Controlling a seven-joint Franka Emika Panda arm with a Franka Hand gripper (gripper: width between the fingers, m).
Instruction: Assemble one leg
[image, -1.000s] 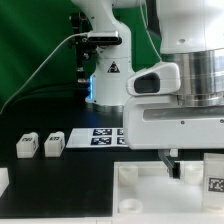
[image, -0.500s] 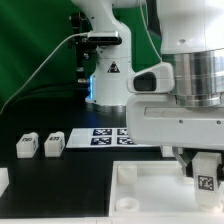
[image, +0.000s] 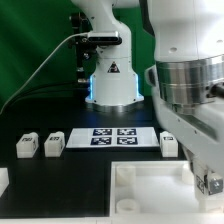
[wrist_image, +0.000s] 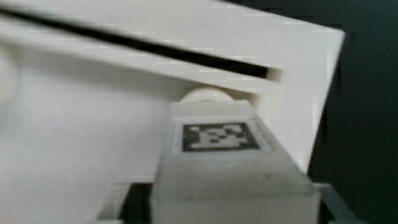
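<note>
My gripper (image: 207, 186) is at the exterior view's lower right, over the right side of the large white tray-like piece (image: 150, 190). In the wrist view the gripper (wrist_image: 228, 206) is shut on a leg (wrist_image: 217, 137), a white block with a black-and-white marker facing the camera. The leg's rounded end is against the tray-like piece (wrist_image: 107, 110), close to a dark slot. Two more legs (image: 27, 146) (image: 53, 144) stand at the exterior view's left. Another leg (image: 168, 142) stands right of the marker board (image: 115, 137).
The robot's base (image: 110, 75) stands at the back centre with a cable to its left. The arm's large body fills the exterior view's right side. A white part (image: 3, 180) shows at the left edge.
The arm has stayed in about the same place and its wrist has turned. The leg beside the marker board, hidden before, now shows. The held leg sits in about the same place.
</note>
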